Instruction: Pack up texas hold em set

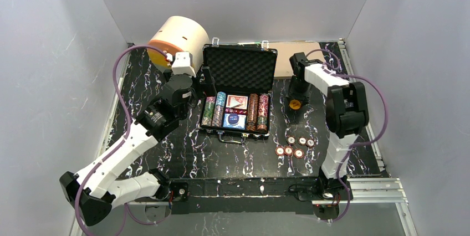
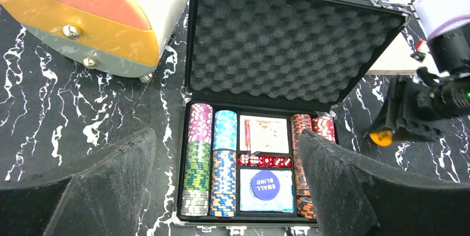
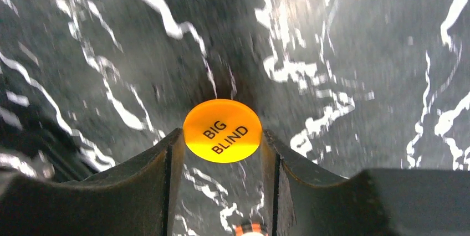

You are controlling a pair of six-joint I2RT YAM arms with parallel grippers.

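Gently carry the Big Blind button [image 3: 222, 129] level: your right gripper [image 3: 221, 146] pinches it by its edges, just right of the open briefcase [image 1: 239, 70]. Lay it flat on the red deck, behind the Small Blind button [image 2: 265, 185] on the blue deck [image 2: 266, 204]. Your left gripper [image 2: 227, 136] hangs wide open, empty, over the chips [image 2: 199, 158].

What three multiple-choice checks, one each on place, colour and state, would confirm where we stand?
1. The SMALL BLIND button lies: A on the blue card deck; B on the tabletop; C on the lid foam.
2. The BIG BLIND button is: A white; B orange; C green.
3. The briefcase lid is: A latched; B open; C removed.
Key: 1A, it rests on the deck inside the case; 2B, the right wrist view shows it orange; 3B, it stands raised, its inside showing.
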